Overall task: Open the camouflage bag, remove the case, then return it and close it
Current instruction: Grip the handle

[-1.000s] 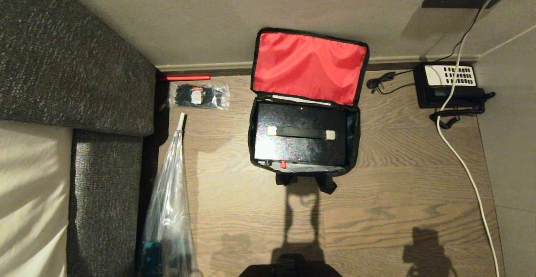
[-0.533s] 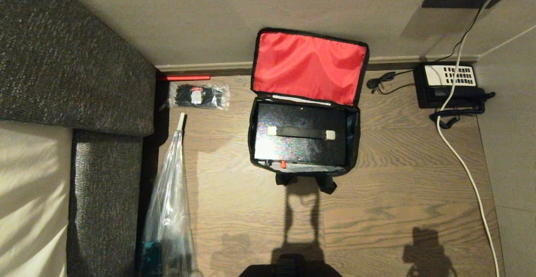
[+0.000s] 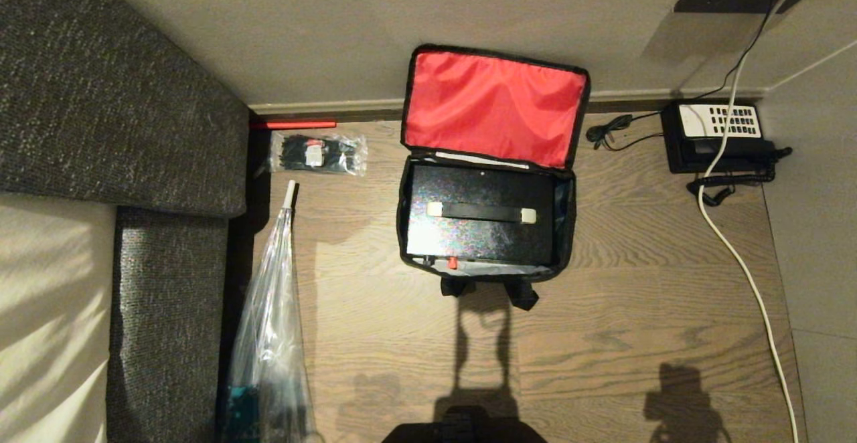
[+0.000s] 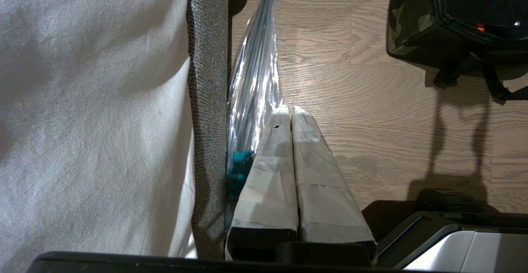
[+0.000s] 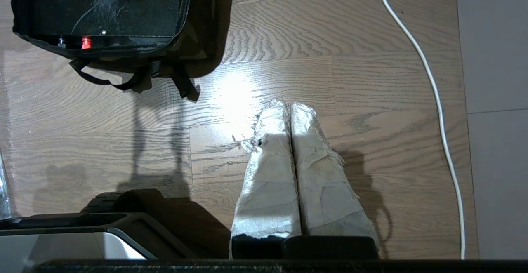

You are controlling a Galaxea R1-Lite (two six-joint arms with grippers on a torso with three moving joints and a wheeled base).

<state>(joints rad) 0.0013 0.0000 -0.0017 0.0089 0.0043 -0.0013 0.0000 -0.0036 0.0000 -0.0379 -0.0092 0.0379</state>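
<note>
Nearest the robot, both arms hang parked above the wooden floor (image 3: 636,309), neither reaching toward the work. The left gripper (image 4: 291,112) has its taped fingers pressed together on nothing, beside a clear-wrapped umbrella (image 3: 271,322) that lies along the sofa (image 3: 120,95); the right gripper (image 5: 289,107) is likewise closed and empty over bare boards near a white cable (image 3: 743,262). Farther out, the camouflage bag (image 3: 568,215) sits on the floor with its strap handles (image 3: 489,290) trailing toward the robot and its lid thrown back against the wall, red lining (image 3: 492,105) exposed. The case (image 3: 479,237) lies flat inside the bag (carry handle (image 3: 481,212) up, red knob (image 3: 452,263) on the near edge). Beyond, by the skirting, are a packet of black ties (image 3: 318,153) and a black telephone (image 3: 718,136). Judged from this layout, opening is done; whether the case has yet been out and returned cannot be told, and closing the lid certainly remains
</note>
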